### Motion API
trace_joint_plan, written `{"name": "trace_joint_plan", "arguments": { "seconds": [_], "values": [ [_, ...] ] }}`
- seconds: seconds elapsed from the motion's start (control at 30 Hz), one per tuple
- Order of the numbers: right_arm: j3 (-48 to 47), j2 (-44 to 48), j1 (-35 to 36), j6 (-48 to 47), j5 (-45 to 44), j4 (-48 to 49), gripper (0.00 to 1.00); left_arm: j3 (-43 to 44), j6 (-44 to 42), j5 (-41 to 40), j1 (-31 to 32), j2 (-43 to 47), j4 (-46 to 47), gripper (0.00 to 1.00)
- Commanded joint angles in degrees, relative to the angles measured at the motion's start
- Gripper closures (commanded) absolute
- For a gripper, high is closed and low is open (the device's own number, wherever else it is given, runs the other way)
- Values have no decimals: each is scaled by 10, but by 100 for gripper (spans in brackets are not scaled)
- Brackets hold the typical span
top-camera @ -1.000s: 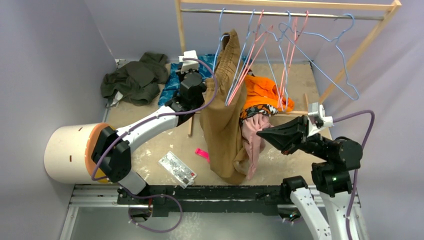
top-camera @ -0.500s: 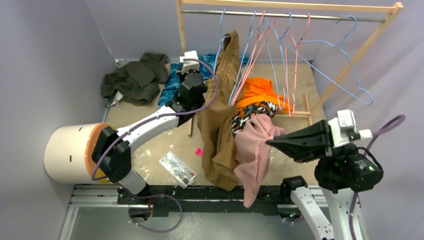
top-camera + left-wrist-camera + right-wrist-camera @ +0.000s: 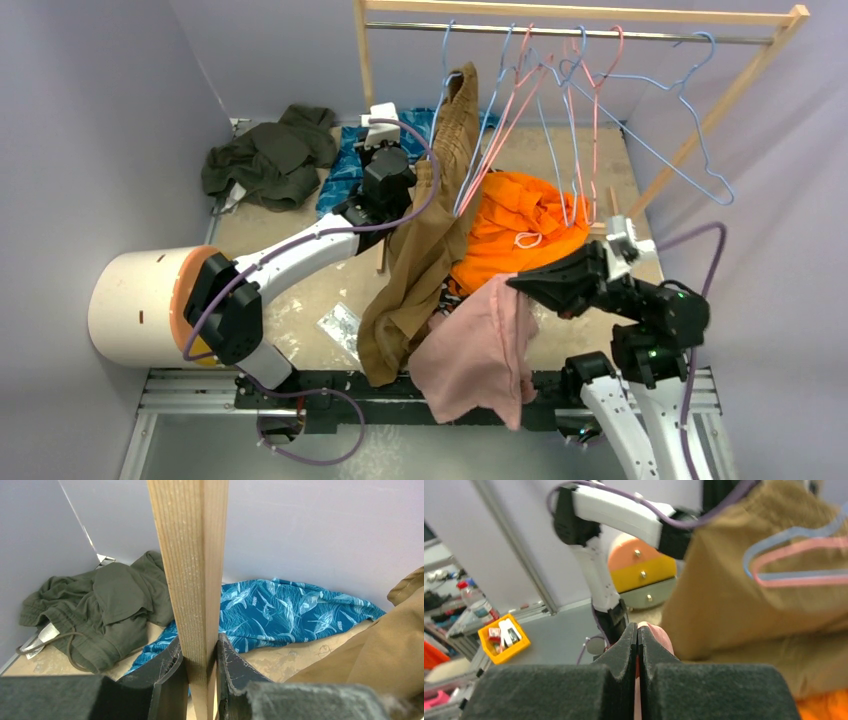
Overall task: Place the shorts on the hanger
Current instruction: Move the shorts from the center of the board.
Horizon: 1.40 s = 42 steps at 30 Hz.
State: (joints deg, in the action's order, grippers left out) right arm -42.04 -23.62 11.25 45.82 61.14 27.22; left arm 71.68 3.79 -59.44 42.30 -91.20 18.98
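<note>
Right claw pinches shorts — left claw clamps post.

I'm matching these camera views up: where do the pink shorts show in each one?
Top external: pink shorts hang low centre from the right gripper.
Left wrist: not in it; left gripper clamps the wooden post.
Right wrist: a pink sliver pinched at the gripper tips, centre.
Shared landmark: the tan-brown shorts, at right in both wrist views.

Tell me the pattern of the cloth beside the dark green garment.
The cloth is teal-blue with pale fish-like print; left wrist view shows it best.
</note>
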Motion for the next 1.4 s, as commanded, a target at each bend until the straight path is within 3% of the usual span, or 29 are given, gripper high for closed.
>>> {"name": "trace_joint_plan", "arguments": {
  "seconds": [0.0,0.17,0.23,0.4,0.63,0.77,1.13,1.37],
  "values": [
    [20,8,2,-99,-73,-153,100,-9,-35,-62,-2,-21,-47,100],
    [-4,-12,2,-142,-141,-239,40,-12,-38,-64,-1,-21,-43,100],
    [-9,-17,2,-152,-182,-264,24,-13,-37,-64,-2,-21,-41,100],
    [-9,-39,2,-165,-287,-327,22,-21,-36,-63,-1,-16,-39,100],
    [16,-40,2,-149,-364,-368,20,-38,-34,-64,-3,-5,-33,100],
    [41,-20,2,-114,-371,-373,2,-43,-28,-62,-2,-5,-34,100],
    [84,-3,2,-53,-402,-461,1,-42,-20,-58,-2,-5,-37,100],
    [153,-24,2,49,-416,-364,3,-39,-11,-31,-2,0,-41,100]
  ]
}}
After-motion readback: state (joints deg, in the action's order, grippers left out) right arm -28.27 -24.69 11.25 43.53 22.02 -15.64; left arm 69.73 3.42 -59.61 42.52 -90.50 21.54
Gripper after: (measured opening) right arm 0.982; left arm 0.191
